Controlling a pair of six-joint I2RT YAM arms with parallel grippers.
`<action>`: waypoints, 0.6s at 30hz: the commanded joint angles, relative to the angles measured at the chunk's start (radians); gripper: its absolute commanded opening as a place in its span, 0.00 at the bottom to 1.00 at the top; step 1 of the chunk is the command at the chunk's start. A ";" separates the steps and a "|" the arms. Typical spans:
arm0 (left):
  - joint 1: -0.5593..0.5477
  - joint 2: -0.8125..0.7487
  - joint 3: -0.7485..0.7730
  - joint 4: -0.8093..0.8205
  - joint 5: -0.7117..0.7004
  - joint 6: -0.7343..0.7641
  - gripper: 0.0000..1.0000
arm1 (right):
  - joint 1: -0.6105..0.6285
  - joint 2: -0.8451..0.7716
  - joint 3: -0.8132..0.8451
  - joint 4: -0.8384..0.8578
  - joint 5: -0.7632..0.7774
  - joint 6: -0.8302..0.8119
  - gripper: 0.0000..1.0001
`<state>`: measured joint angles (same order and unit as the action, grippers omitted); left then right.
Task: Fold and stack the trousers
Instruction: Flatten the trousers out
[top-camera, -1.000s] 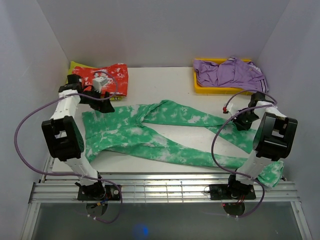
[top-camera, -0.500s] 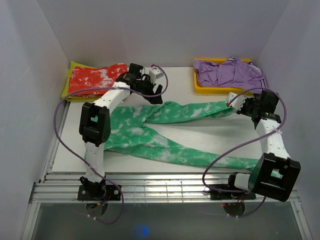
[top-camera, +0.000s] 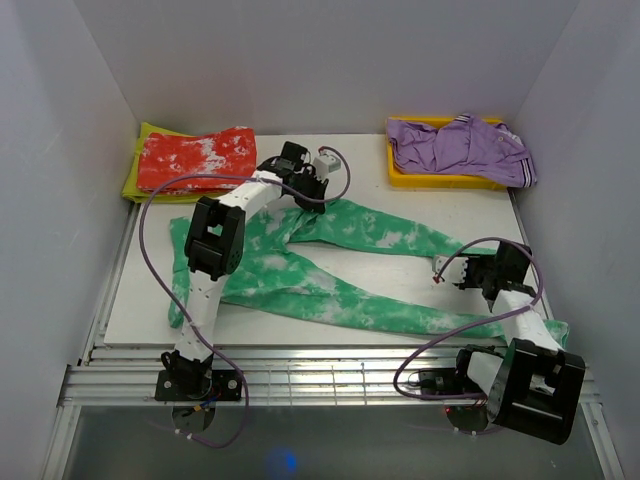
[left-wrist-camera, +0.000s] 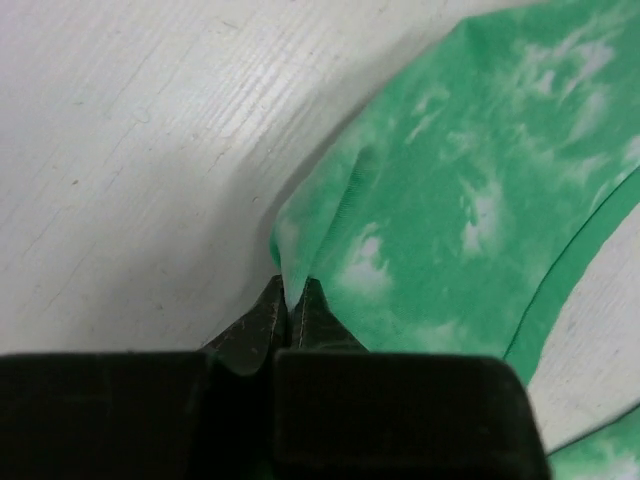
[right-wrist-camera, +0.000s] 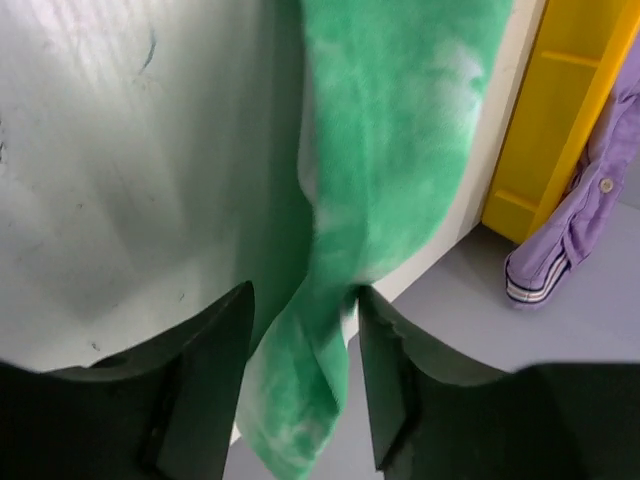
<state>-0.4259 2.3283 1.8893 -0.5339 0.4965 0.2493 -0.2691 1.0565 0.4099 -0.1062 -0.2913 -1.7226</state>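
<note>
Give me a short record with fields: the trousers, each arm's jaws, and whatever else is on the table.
trousers: spread across the table, not folded, legs toward the right
left jaws: shut on a trousers edge
right jaws: apart, trouser leg between them
other: red-and-white garment far left; purple garment on yellow tray

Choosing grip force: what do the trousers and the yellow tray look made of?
The trousers: soft, matte knit-like cloth, probably cotton jersey; it creases and drapes limply. The yellow tray: likely rigid plastic, smooth even colour, straight moulded walls.
</note>
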 joint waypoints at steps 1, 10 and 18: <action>-0.002 -0.218 -0.031 0.063 0.014 0.018 0.00 | -0.010 -0.016 -0.022 0.003 0.073 -0.062 0.56; -0.101 -0.771 -0.654 0.136 0.047 0.392 0.00 | -0.225 0.172 0.528 -0.425 -0.080 0.099 0.90; -0.332 -1.141 -1.249 0.348 -0.232 0.726 0.00 | -0.229 0.362 0.865 -0.941 -0.172 0.068 0.91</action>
<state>-0.7231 1.2171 0.7540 -0.2531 0.4080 0.8047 -0.5137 1.3663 1.2602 -0.7147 -0.3920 -1.6321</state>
